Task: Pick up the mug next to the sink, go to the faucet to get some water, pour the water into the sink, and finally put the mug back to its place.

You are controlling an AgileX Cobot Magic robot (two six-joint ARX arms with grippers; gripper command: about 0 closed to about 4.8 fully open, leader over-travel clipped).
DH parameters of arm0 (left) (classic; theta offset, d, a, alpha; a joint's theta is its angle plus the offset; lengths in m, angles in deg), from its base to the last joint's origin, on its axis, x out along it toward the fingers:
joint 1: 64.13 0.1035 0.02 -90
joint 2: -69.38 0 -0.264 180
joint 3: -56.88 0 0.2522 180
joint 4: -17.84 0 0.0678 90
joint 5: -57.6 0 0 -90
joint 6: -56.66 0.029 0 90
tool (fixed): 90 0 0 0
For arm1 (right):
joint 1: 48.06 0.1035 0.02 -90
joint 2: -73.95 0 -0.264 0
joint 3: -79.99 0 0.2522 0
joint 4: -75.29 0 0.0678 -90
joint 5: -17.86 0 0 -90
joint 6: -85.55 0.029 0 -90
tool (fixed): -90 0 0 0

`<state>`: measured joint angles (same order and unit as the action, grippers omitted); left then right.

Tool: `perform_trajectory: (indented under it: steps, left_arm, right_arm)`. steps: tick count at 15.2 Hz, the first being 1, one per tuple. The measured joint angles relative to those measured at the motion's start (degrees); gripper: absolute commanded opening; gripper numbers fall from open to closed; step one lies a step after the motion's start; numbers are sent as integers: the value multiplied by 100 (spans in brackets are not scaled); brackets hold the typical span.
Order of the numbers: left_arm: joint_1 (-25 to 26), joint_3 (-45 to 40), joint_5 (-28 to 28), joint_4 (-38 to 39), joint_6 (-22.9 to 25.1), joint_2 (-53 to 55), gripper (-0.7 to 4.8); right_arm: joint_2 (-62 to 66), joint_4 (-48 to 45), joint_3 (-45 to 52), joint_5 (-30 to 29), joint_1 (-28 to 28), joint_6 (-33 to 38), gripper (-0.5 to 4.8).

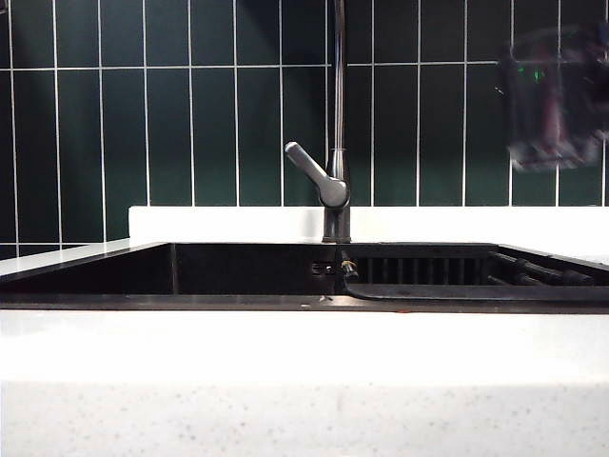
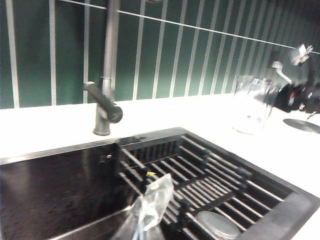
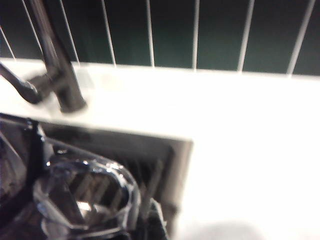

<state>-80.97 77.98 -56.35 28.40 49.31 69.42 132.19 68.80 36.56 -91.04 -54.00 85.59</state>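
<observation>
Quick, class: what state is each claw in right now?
Left claw: closed, holding nothing, above the sink.
Right claw: closed on the mug, raised right of the faucet.

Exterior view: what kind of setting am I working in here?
Most likely a kitchen counter with a built-in sink. A black sink basin with a ribbed drainer is set in white speckled stone, a tall grey faucet with a lever handle stands behind it, and dark green wall tiles back it.
</observation>
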Motion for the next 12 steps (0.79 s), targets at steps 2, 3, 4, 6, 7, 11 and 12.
perform_trajectory:
  steps: [2,3,4,6,7,11,12]
  left_arm:
    - [0,-7,-151,-2,0,0,-6]
    - [-2,-13,-195,7,0,0,-6]
    - [0,-13,-197,20,0,0,-6]
    - [0,-13,-229,31,0,-2,-6]
    - [0,-15,-262,33,-2,-2,-6]
    - [0,-15,-293,42,-2,-2,-6]
    - [0,-15,-295,44,-4,-2,-6]
  right_arm:
    - [11,-61,140,-398,-518,20,-6]
    - [31,-205,140,-535,-695,52,-6]
    - [85,-361,131,-758,-946,138,-6]
    - [267,-431,131,-929,-1198,319,-6]
    - [389,-479,131,-1051,-1266,341,-6]
    - [1134,-1126,131,-1521,-1386,352,-6]
    - [1440,-1327,131,-1523,-1386,317,-6]
